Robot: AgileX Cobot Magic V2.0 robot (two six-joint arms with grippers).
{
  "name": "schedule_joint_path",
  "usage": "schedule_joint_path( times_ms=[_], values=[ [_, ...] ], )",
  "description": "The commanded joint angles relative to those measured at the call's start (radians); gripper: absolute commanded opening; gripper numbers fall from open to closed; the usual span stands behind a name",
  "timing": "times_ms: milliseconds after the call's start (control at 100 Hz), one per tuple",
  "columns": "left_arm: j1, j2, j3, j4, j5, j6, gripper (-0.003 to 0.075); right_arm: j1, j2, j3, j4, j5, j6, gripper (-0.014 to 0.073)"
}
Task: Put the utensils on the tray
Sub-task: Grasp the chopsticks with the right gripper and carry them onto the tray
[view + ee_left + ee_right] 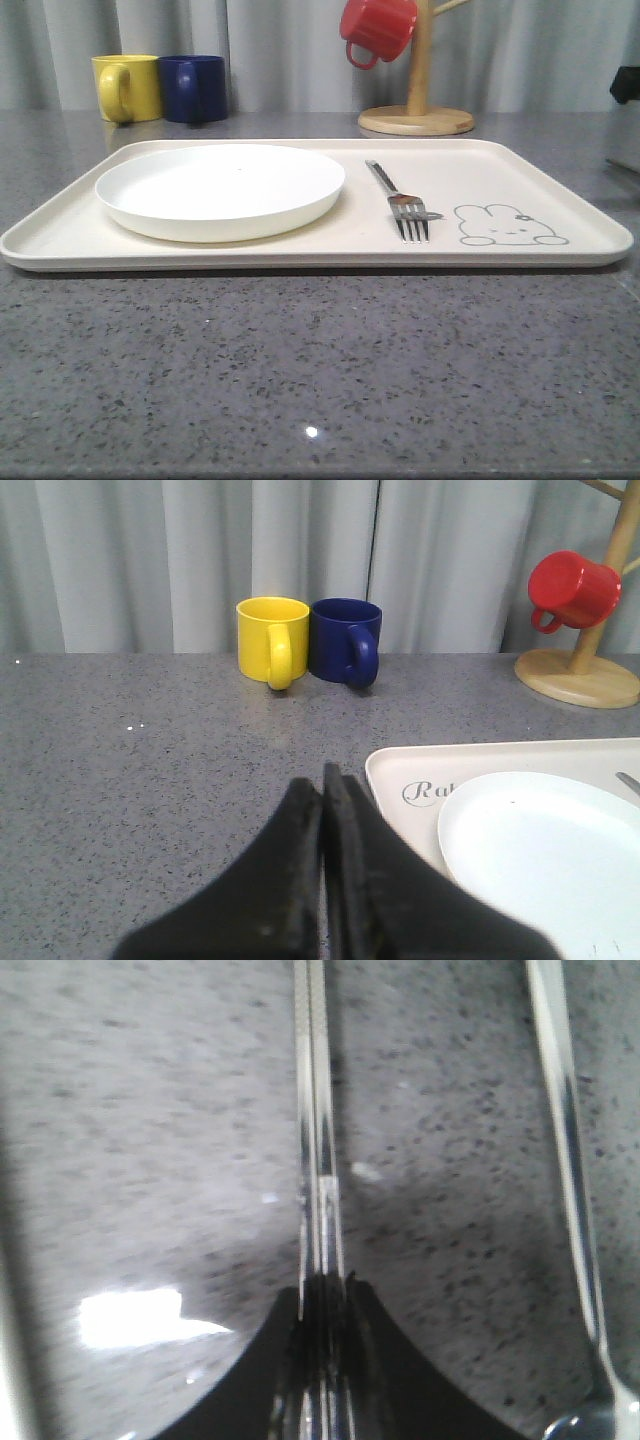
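Tray [560,180] right side bare, plate [220,188] fills left, fork [400,200] mid

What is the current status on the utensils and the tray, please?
Left gripper shut, empty. Right gripper shut on chopsticks over countertop, spoon alongside. Fork on tray beside plate.

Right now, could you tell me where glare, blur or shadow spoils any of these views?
Right wrist view: soft and blurred throughout, with a bright glare patch on the counter and the right pincer shut on the chopsticks. Front view: sharp, with one small specular dot on the countertop and a dark shadow under the tray. Left wrist view: evenly lit; the near left pincer is slightly soft.
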Motion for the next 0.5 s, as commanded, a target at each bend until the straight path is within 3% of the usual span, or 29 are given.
schedule_joint_path(
  times_ms=[0, 230, 490],
  values=[
    [-0.003, 0.004, -0.029, -0.013, -0.080, -0.003, -0.0019, 0.031, -0.096, -0.026, 0.030, -0.030, -0.001, -0.0057],
    [-0.003, 0.004, -0.029, -0.013, -0.080, -0.003, -0.0019, 0.189, -0.159, -0.026, 0.047, -0.068, 0.109, -0.0057],
    [-0.003, 0.004, -0.029, -0.013, -0.080, -0.003, -0.0019, 0.364, -0.113, -0.026, 0.043, -0.205, 0.215, -0.0057]
  ],
)
